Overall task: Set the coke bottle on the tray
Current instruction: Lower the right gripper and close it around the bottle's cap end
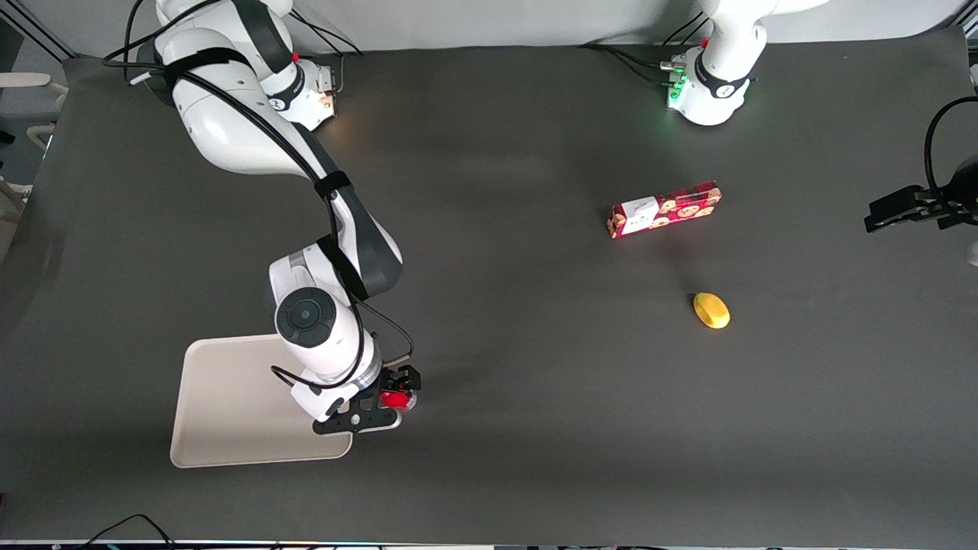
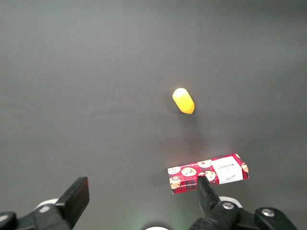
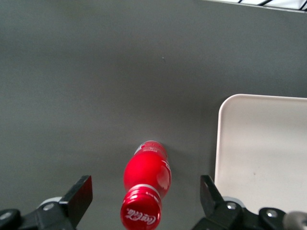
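I see the beige tray (image 3: 261,143) bare; beside it the coke bottle (image 3: 145,184) stands upright on the surface, my claw (image 3: 144,201) spread around it.

Even, diffuse overhead light falls on the matte dark surface (image 1: 519,191), which shows a paler patch mid-table and only soft shadows, one beside the cookie box (image 1: 665,209). The gripper (image 1: 384,403) hangs above a faint shadow beside the tray (image 1: 221,412). The coke bottle (image 3: 146,184) carries a small glossy highlight; wrist views are slightly soft.
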`<action>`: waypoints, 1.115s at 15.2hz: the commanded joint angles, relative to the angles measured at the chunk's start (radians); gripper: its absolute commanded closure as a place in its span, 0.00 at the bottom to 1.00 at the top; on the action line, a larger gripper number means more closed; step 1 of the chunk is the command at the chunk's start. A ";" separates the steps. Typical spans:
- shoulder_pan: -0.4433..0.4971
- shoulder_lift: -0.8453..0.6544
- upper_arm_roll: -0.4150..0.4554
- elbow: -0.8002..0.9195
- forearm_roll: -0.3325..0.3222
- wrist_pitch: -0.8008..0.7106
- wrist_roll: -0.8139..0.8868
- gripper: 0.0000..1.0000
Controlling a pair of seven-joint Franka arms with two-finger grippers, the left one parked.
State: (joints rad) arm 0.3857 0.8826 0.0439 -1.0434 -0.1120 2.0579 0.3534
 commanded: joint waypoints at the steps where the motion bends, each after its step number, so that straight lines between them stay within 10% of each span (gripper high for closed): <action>1: 0.010 0.019 -0.009 0.036 0.015 -0.031 0.022 0.02; 3: 0.012 0.019 -0.007 0.034 0.020 -0.033 0.024 0.13; 7: 0.010 0.019 -0.007 0.036 0.048 -0.047 0.039 0.72; 10: 0.010 0.019 -0.009 0.037 0.052 -0.047 0.052 0.97; 17: 0.012 -0.034 -0.012 0.046 0.052 -0.132 0.180 1.00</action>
State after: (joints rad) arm 0.3871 0.8850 0.0441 -1.0320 -0.0762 2.0207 0.4612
